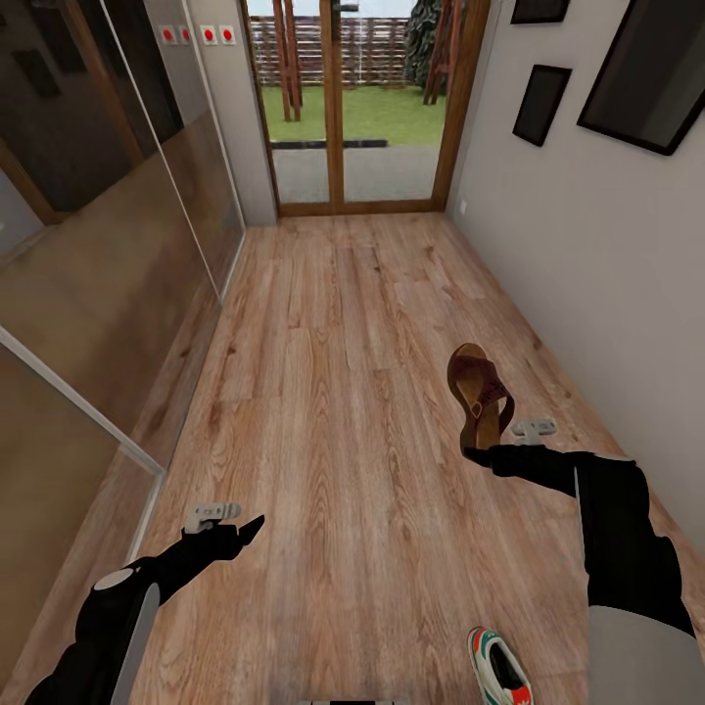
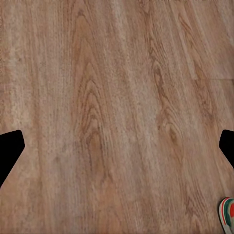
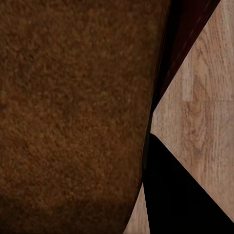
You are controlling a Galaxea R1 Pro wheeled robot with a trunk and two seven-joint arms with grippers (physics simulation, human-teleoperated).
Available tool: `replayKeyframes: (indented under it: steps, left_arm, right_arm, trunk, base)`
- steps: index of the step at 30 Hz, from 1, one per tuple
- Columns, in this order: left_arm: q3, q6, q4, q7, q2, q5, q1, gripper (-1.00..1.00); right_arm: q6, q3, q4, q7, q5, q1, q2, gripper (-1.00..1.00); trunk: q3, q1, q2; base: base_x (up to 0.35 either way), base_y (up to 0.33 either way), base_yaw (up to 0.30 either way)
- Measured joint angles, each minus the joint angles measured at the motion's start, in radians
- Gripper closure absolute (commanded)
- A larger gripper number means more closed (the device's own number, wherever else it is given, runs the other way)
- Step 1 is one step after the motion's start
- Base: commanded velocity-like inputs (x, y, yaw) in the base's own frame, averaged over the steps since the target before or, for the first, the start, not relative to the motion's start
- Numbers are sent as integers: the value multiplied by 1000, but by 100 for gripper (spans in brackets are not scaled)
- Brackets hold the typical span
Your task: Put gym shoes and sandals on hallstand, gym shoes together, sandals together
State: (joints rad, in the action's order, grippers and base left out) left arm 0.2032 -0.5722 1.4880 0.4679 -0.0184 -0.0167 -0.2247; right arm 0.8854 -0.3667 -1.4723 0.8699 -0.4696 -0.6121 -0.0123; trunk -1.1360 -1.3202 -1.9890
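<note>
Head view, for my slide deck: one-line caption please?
Right gripper holds a brown sandal above the corridor floor; one gym shoe remains on it.

You are looking down a corridor floor [image 1: 333, 392] of light brown wood-grain planks, running up the frame to glass doors [image 1: 352, 108] at top centre. One gym shoe [image 1: 499, 671] is lying on the planks at the bottom right edge of the head view, partly cut off. Its striped toe [image 2: 226, 214] is also peeking in at the lower right corner of the left wrist view.
</note>
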Motion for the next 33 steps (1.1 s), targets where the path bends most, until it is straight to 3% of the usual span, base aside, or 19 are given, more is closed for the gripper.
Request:
replayKeyframes:
  steps: [18, 33]
  left_arm:
    - [-1, 0, 0, 1, 0, 3, -1, -100]
    - [-1, 0, 0, 3, 0, 9, 0, -100]
  right_arm:
    - [1, 3, 4, 0, -1, 0, 0, 100]
    - [1, 3, 4, 0, -1, 0, 1, 100]
  trunk:
    - [0, 0, 0]
    - [0, 0, 0]
  base:
    - [3, 77, 0]
    - [132, 138, 0]
